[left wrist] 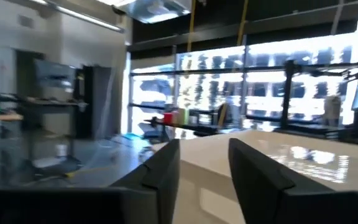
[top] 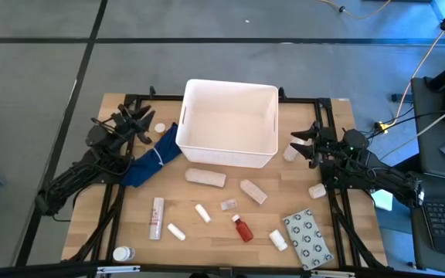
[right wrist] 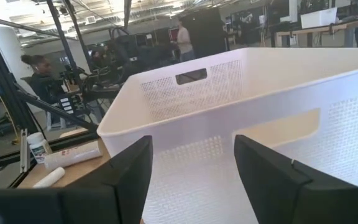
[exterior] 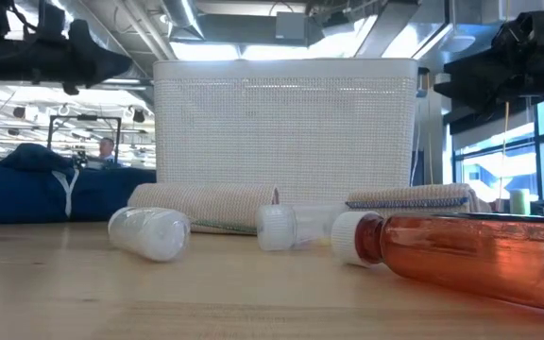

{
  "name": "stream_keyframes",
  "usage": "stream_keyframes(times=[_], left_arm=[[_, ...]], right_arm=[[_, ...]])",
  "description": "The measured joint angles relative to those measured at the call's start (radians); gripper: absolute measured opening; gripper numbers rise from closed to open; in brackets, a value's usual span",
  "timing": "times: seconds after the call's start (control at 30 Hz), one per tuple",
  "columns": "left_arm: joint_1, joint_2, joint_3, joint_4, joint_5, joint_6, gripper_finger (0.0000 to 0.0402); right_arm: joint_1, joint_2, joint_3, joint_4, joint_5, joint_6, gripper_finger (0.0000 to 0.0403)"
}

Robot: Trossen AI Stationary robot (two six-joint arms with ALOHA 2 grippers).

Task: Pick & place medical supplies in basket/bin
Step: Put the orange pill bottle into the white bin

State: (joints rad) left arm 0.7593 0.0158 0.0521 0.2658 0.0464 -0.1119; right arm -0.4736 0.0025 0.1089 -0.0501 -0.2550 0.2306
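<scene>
Both grippers, left (top: 141, 117) and right (top: 306, 144), hang spread and empty beside the white basket (top: 263, 157) at the table's far edge. Supplies like the red bottle (top: 242, 229) lie along the near edge; round ones may roll off when nudged.

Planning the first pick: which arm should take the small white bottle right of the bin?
Right. Its end effector, open and empty, hovers next to that bottle; the left end effector sits beyond the bin.
</scene>
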Motion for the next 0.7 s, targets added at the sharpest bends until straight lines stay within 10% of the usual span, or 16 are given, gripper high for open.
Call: stream_keyframes(times=[0.33,0.7], left_arm=[[0.002,0.09,0.089,-0.198,-0.021,-0.065,0.0212],[0.002,0.498,0.416,-0.691,-0.184,-0.127,0.0209]], right_arm=[[0.0,0.0,0.0,0.0,0.0,-0.002,0.0227],[0.0,0.0,0.0,0.0,0.001,-0.043,0.0227]])
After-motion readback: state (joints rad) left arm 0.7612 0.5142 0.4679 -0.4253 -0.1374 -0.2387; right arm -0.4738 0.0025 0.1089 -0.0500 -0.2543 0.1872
